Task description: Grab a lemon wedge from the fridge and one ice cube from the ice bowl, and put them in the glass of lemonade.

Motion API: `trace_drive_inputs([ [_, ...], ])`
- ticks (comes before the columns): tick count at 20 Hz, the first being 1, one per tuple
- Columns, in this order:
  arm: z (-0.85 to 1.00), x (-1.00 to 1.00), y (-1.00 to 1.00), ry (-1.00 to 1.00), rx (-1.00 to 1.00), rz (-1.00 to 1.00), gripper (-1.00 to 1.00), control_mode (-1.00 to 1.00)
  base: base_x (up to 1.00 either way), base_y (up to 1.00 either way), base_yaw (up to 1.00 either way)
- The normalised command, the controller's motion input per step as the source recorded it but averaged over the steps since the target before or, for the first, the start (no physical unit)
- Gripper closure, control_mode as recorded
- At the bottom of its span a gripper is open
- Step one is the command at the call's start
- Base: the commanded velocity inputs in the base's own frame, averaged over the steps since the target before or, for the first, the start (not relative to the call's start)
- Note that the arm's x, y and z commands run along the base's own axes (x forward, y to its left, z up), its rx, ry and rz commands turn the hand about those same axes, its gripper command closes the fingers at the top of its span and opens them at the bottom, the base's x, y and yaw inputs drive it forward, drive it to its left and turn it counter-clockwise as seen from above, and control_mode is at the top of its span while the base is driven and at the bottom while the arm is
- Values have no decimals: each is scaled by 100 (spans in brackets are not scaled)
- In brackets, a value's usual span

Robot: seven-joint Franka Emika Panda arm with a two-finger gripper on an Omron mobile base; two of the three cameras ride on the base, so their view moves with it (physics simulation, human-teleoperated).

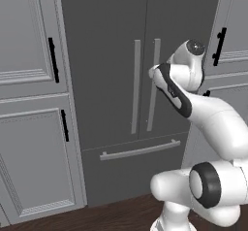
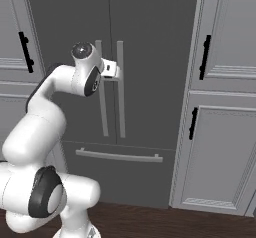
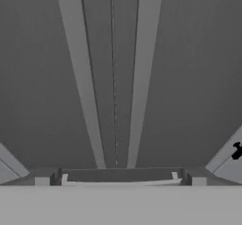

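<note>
Before grey cabinets (image 1: 29,79), shut fridge (image 1: 106,55)

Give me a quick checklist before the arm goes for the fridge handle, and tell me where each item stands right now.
1. Fridge doors shut, so a door has to be opened first: ok.
2. Gripper open and holding nothing: ok.
3. Gripper up at the height of the two bar handles: ok.
4. Jaws already around a handle: not ok; the hand view shows both handles ahead, neither between the finger tips.
5. Which door the gripper is lined up with: cannot tell; it looks roughly centred on the seam.
</note>
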Motion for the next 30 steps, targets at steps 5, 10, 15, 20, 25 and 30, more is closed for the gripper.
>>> trace_drive_inputs([
  [5,-3,34,-14,0,0,0,-100,-100,0,0,0],
  [10,-21,35,-13,0,0,0,-100,-100,0,0,0],
  [15,-34,52,0,0,0,0,-100,-100,0,0,0],
  [20,-6,64,0,0,0,0,-100,-100,0,0,0],
  [25,-3,45,0,0,0,0,-100,-100,0,0,0],
  [30,-13,41,0,0,0,0,-100,-100,0,0,0],
])
